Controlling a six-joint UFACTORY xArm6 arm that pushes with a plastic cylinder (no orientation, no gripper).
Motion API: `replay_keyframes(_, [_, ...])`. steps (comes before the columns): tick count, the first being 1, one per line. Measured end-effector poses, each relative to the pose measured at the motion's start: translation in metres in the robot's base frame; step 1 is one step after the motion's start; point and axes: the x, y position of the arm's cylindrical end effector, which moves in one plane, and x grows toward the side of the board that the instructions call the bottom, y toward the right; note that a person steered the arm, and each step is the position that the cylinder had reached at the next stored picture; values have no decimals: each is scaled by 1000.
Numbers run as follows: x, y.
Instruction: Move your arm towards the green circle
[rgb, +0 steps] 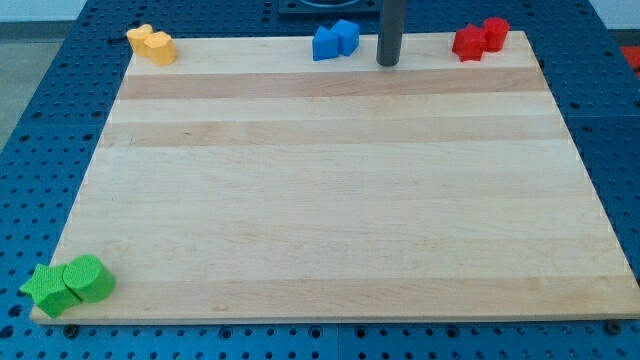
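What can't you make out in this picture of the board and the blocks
- Camera view: the rod above my tip is cut off by the view's top edge.
- The green circle touches the green block beside it, hiding their facing sides.
- The yellow blocks, blue blocks and red blocks are too small to tell exact shapes.

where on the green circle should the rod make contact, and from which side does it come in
No grip is possible, only a push. My tip stands at the view's top between the blue blocks and red blocks. The green circle touches the green star on its left, so meet its exposed upper-right curved side.
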Motion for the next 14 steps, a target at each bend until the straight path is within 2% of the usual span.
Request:
replay_keyframes(2, [-26,17])
replay_keyframes(5, [-32,14])
replay_keyframes(6, [-1,-29])
replay_keyframes(7, [51,-82])
replay_keyframes(10, [148,-338])
replay_keyframes(11, [173,-386])
replay_keyframes(12, [178,-388])
replay_keyframes(13, [217,-386])
replay_keyframes(14, [235,-388])
